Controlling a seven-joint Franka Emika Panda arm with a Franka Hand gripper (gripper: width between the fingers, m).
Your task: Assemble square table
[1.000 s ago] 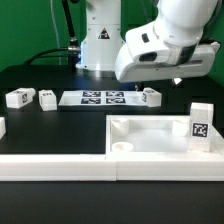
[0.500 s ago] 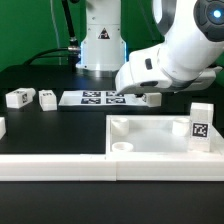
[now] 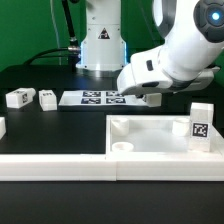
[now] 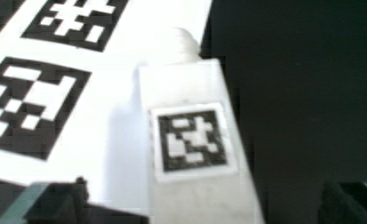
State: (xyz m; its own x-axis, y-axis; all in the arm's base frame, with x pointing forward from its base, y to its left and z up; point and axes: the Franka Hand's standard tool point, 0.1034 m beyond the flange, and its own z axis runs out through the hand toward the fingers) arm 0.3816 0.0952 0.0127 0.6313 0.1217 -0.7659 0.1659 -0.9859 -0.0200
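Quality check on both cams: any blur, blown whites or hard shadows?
Wrist view: soft all over. The tags on the leg and the marker board have smeared edges, and the pincer tips are only dark blobs. Exterior view: sharper, but the trays and arm are near-clipped white with little shading. No hard shadows.

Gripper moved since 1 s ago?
Yes. The gripper has come down toward the marker board, now over the leg at its exterior-view right end.
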